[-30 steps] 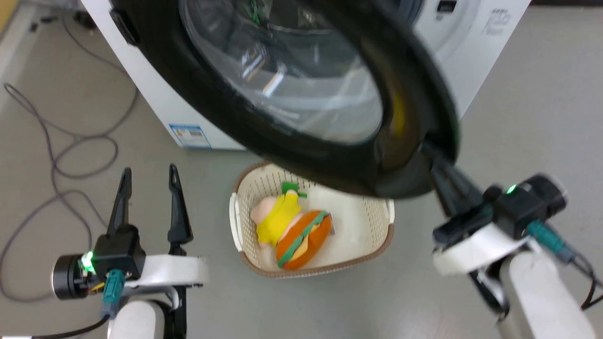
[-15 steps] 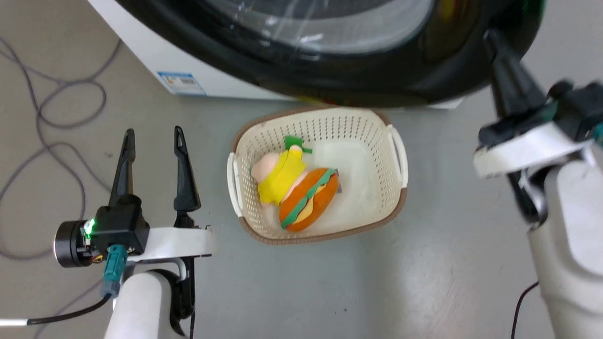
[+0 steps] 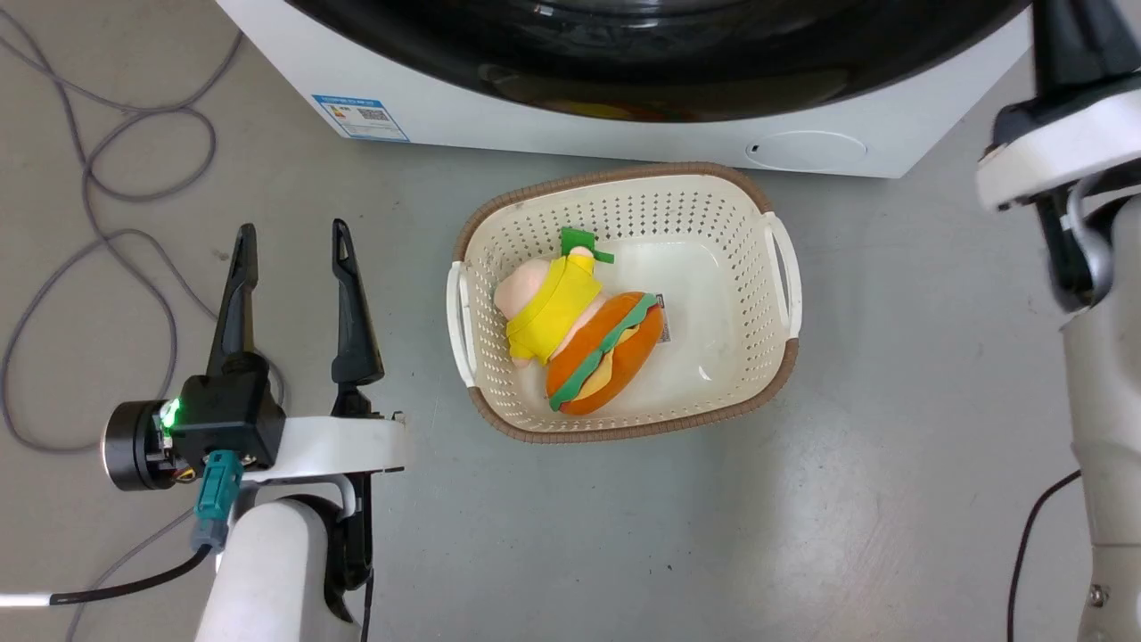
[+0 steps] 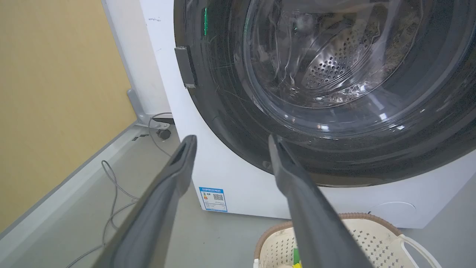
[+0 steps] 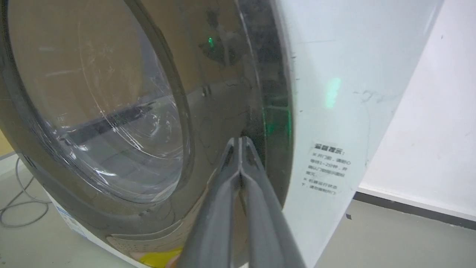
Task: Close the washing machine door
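Black and glossy, the washing machine door [image 4: 334, 160] lies flat against the front of the white washing machine [image 4: 230, 175], and the steel drum shows through its clear window. The right end effector [image 5: 240, 140] has its two fingers pressed together with nothing between them. Its tips are at the door's outer rim, beside the white front panel; I cannot tell whether they touch it. The left end effector [image 3: 291, 230] hangs over the grey floor [image 3: 891, 446], fingers apart and empty, well apart from the door. Just before the machine's lower edge a cream basket [image 3: 624, 183] with a brown rim stands on the floor. It holds a burger-shaped soft toy [image 3: 606, 357] touching a soft toy in a yellow shirt [image 3: 553, 303]. Grey cables [image 3: 89, 187] lie looped on the floor by the machine's left corner, near its blue label [image 3: 361, 116]
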Tool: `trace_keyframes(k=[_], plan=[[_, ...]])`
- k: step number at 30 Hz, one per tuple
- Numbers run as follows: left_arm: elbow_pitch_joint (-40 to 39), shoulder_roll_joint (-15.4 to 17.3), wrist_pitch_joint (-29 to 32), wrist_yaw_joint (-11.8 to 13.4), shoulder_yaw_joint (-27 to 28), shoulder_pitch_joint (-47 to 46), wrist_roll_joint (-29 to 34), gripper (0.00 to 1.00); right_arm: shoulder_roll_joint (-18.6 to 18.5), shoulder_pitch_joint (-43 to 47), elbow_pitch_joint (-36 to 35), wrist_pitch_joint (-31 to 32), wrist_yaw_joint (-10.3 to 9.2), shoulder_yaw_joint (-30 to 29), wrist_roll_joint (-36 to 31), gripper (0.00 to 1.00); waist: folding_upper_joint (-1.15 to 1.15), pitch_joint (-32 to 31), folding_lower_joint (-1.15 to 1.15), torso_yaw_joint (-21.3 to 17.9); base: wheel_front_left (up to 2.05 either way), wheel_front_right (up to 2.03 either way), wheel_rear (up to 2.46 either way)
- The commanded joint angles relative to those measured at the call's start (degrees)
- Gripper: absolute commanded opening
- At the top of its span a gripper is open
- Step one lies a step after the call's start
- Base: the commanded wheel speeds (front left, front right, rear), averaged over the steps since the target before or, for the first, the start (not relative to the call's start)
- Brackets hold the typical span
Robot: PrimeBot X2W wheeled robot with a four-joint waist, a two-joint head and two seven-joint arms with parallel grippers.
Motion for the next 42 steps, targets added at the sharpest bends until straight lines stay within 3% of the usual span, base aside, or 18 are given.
trace_keyframes(k=[1,11,25,26,27,29,42], plan=[[-0.1,-0.1,-0.3,0.3,-0.1,-0.8,0.1,1.00,0.2,-1.3,0.6,-0.3,-0.09,-0.9,-0.7,0.00,0.00,0.0,-0.01,0.1,0.00,0.00,0.00],[0.9,-0.1,-0.3,0.9,0.1,0.2,-0.1,1.00,1.1,0.7,0.7,-0.3,-0.09,-2.5,-2.3,0.00,0.00,-2.7,-0.01,-0.3,0.00,0.00,0.00],[4.2,0.1,-0.3,0.2,2.0,7.2,1.3,1.00,3.3,19.7,-12.1,-0.3,-0.09,-5.1,-1.9,0.00,0.00,-15.9,-0.01,-4.5,0.00,0.00,0.00],[4.4,0.2,-0.3,0.1,2.2,7.7,1.4,1.00,3.5,21.1,-12.9,-0.3,-0.09,-5.0,-1.9,0.11,0.00,-16.9,-0.01,-4.8,0.00,0.00,0.00],[4.6,0.2,-0.3,0.2,2.3,8.3,1.4,1.00,3.8,22.7,-13.5,-0.3,-0.09,-4.9,-2.0,0.35,0.00,-17.9,-0.01,-5.2,0.00,0.00,0.00],[4.8,0.3,-0.3,0.2,2.5,9.4,1.5,1.00,4.3,25.6,-14.5,-0.3,-0.09,-4.7,-2.3,1.00,0.00,-19.6,-0.01,-5.8,0.00,0.00,0.00],[5.2,0.4,-0.3,-0.3,2.2,15.1,1.8,1.00,7.2,41.7,-18.8,-0.3,-0.09,-3.9,-3.4,1.00,0.00,-26.4,-0.01,-6.8,0.00,0.00,0.00]])
